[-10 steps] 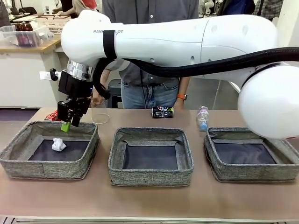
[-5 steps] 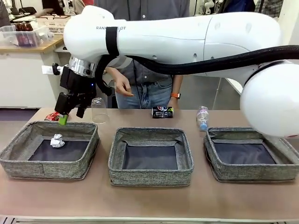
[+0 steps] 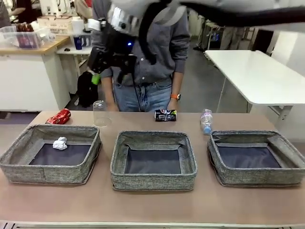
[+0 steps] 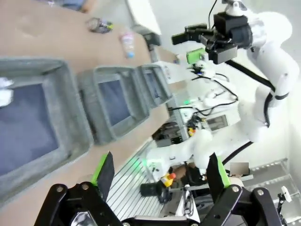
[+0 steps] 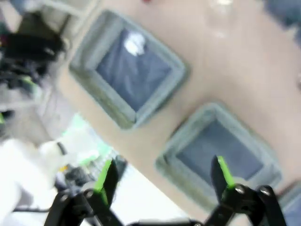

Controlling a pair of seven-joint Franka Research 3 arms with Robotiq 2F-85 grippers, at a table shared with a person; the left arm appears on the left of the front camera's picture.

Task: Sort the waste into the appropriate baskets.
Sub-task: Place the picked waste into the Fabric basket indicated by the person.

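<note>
**Right claw lifted clear, paper ball in the left basket**

My right arm runs blurred along the top of the front view. Its right claw hangs high over the far left part of the table, in front of the person, fingers pointing down. In its own wrist view the green pads stand wide apart with nothing between them: released. My left claw is spread the same way and holds nothing; its camera slants across the three baskets.

Half a second ago the right claw sat low at the far rim of the left basket, beside the clear cup. Now it has risen well above both.

The paper ball lies where it did, in the far part of that basket. The rest has not moved:
- The red can lies on the table just beyond the left basket.
- The cup stands by that basket's far right corner.
- The dark can lies on its side beyond the middle basket.
- The water bottle lies by the far left corner of the right basket.
</note>
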